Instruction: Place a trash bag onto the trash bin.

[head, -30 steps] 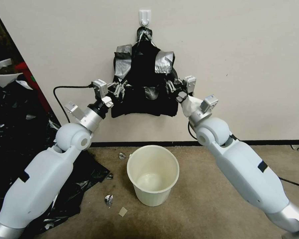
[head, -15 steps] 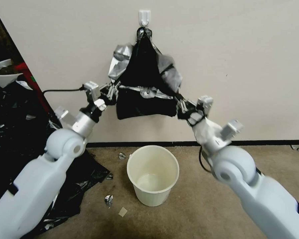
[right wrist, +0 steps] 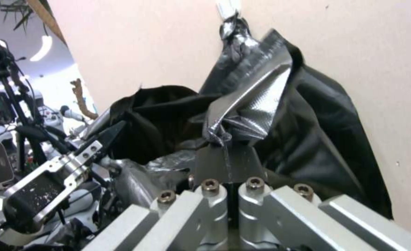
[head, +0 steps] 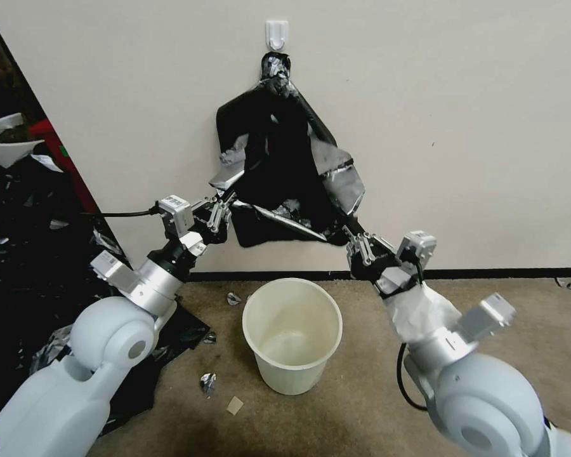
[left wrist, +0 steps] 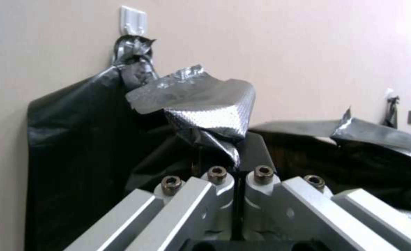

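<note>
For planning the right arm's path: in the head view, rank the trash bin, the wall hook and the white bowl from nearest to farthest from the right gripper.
From the right gripper:
1. trash bin, just below, toward the left.
2. wall hook, high above on the wall.
3. white bowl, far across at the left edge.

trash bag hiding wall bundle behind, right arm cut by frame edge

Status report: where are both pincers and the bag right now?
Left pincer and right pincer shut on the trash bag, stretched above the trash bin. Bag top hangs from wall hook.
</note>
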Controlling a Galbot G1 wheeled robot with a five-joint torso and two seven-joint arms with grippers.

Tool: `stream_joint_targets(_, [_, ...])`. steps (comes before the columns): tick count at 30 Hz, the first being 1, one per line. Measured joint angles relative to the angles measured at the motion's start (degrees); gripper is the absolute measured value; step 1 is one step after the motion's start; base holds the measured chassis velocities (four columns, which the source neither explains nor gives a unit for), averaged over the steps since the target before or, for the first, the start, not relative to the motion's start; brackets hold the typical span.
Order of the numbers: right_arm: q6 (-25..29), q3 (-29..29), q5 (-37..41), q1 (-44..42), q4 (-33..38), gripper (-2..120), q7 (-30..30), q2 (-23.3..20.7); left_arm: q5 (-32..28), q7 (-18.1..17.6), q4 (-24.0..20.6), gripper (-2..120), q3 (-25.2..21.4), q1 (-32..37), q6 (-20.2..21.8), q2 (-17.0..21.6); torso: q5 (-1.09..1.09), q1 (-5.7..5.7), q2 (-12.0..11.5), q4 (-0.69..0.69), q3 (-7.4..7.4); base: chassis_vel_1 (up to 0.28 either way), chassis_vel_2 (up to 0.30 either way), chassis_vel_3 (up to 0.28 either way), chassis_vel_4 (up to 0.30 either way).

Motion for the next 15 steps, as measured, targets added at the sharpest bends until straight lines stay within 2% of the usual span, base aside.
stream_joint_targets(4, [0.0, 0.46, -0.17, 0.03, -1.28, 0, -0.12, 0.52, 0.01, 0.12, 1.21, 0, 1.2, -0.73, 0.42, 0.3, 0.0, 0.0, 0.0, 0.0, 0.0, 0.0, 0.0, 0.0, 0.0])
stream_joint_targets(8, [0.13, -0.06, -0.86, 0.19, -3.76, 0, -0.07, 1.22, 2.1, 1.42, 4.29, 0, 3.07, -0.8, 0.44, -0.67, 0.0, 0.0, 0.0, 0.0, 0.01, 0.0, 0.0, 0.0, 0.0])
stream_joint_targets(10, [3.71, -1.5, -7.56, -0.12, -10.65, 0, -1.63, 2.23, 5.88, 3.85, 9.66, 0, 5.87, 1.6, -1.68, -4.61, -0.01, 0.0, 0.0, 0.0, 0.02, 0.0, 0.0, 0.0, 0.0])
stream_joint_targets(11, [3.71, -1.5, -7.56, -0.12, -10.65, 0, -1.63, 2.23, 5.88, 3.85, 9.66, 0, 5.87, 1.6, -1.68, -4.61, -0.01, 0.0, 0.0, 0.0, 0.02, 0.0, 0.0, 0.0, 0.0])
stream_joint_targets(13, [5.87, -2.54, -9.82, -0.49, -13.78, 0, -2.51, 2.81, 8.31, 4.88, 12.01, 0, 6.71, 3.02, -2.82, -7.89, -0.01, 0.0, 0.0, 0.0, 0.02, 0.0, 0.0, 0.0, 0.0])
stream_joint_targets(15, [6.57, -2.94, -10.3, -0.7, -14.58, 0, -2.8, 3.04, 9.24, 5.28, 12.63, 0, 6.85, 3.32, -3.28, -8.8, 0.0, 0.0, 0.0, 0.0, 0.01, 0.0, 0.0, 0.0, 0.0])
